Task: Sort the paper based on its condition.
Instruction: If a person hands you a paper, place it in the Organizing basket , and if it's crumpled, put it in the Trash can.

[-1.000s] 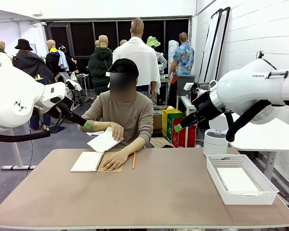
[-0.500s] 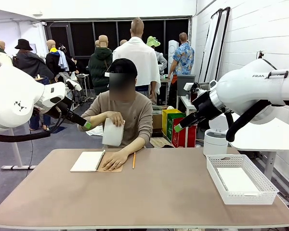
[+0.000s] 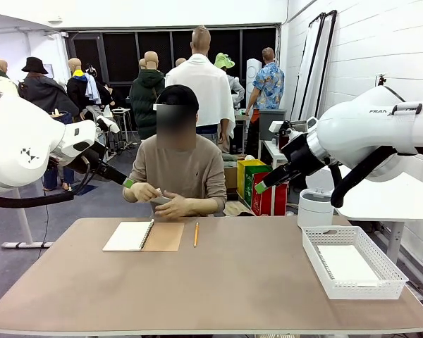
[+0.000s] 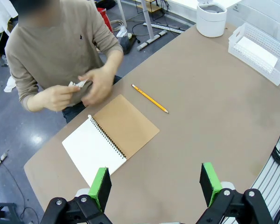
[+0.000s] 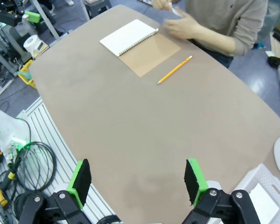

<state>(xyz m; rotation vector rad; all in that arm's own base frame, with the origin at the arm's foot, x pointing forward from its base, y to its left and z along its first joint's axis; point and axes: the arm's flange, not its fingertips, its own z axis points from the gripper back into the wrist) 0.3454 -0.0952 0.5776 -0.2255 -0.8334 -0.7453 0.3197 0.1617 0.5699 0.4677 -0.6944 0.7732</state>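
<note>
Early days: left tool (image 4: 155,179) and right tool (image 5: 137,176) both gape wide, empty (nothing grabbed), paper (image 4: 77,84) in the person's hands (image 4: 99,84) well beyond them.

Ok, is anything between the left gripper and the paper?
Only the person's hands: they close around the paper at the far side. The left gripper hangs open; the notebook and pencil lie flat beneath the path.

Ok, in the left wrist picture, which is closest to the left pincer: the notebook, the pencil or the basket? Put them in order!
1. Notebook, open just ahead of the left pincer.
2. Pencil, just past the brown cover.
3. Basket, at the table's far end.
</note>
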